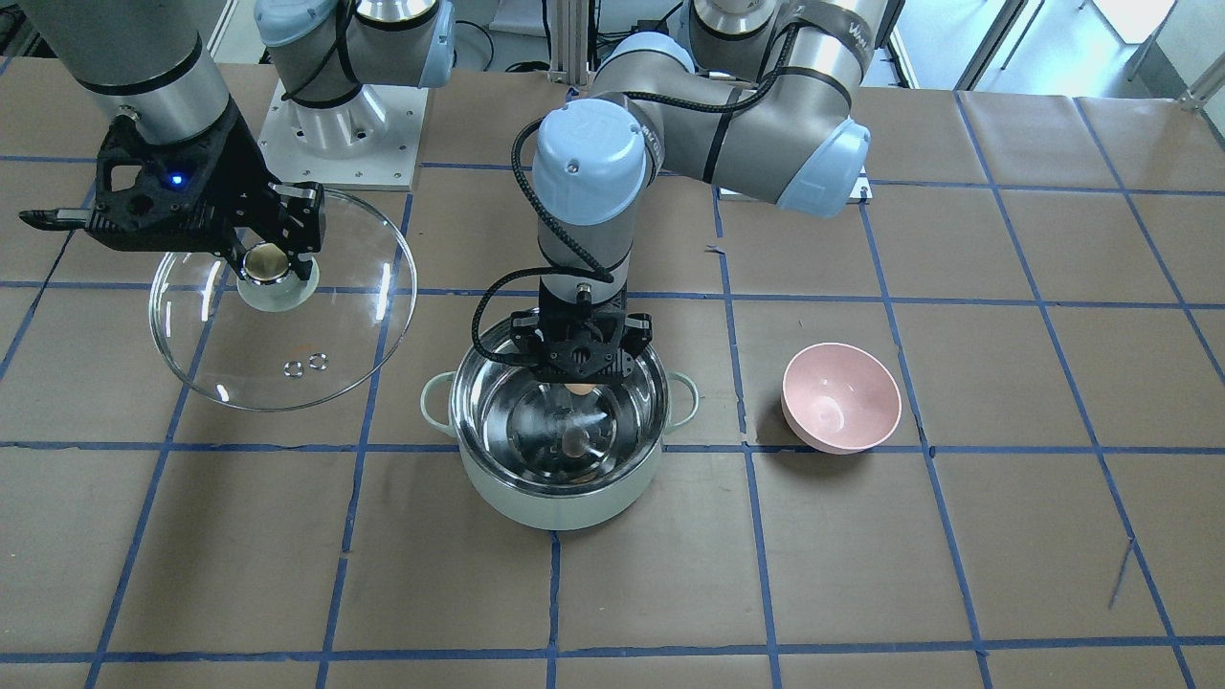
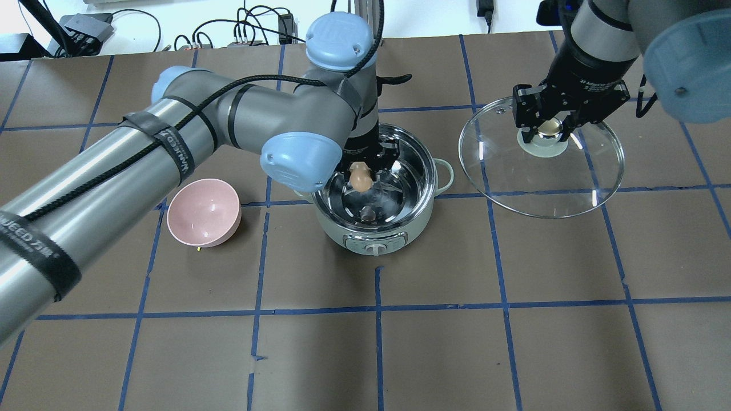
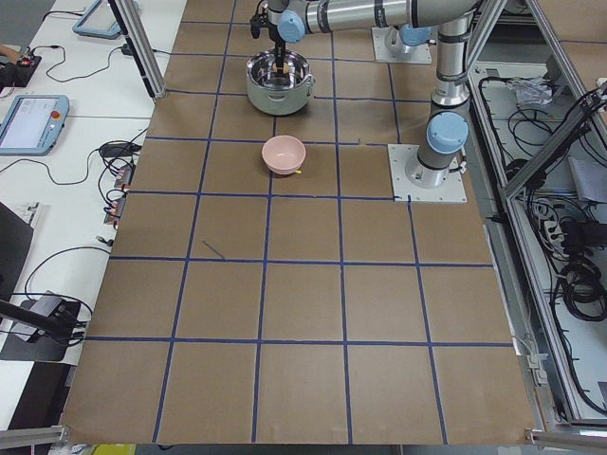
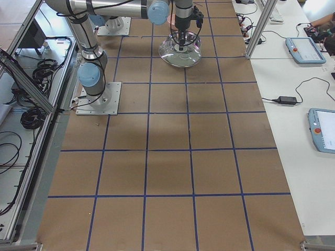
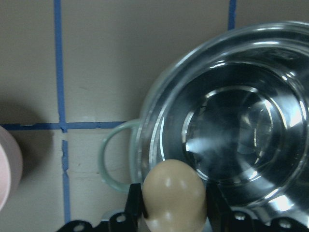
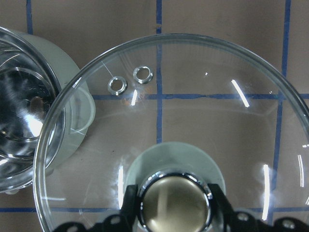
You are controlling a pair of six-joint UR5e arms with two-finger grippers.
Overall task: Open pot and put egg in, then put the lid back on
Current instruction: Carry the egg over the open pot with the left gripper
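The mint-green pot (image 2: 377,240) stands open mid-table, its steel inside bare; it also shows in the front view (image 1: 560,498) and the left wrist view (image 5: 231,121). My left gripper (image 2: 361,176) is shut on the tan egg (image 2: 360,178) and holds it over the pot's opening; the egg shows in the front view (image 1: 579,388) and the left wrist view (image 5: 175,195). My right gripper (image 2: 548,127) is shut on the brass knob (image 6: 174,203) of the glass lid (image 2: 542,171), holding the lid up beside the pot, also in the front view (image 1: 287,344).
A pink bowl (image 2: 203,212) sits on the table on the pot's other side from the lid, also in the front view (image 1: 840,397). Brown table cover with blue tape grid lines all around.
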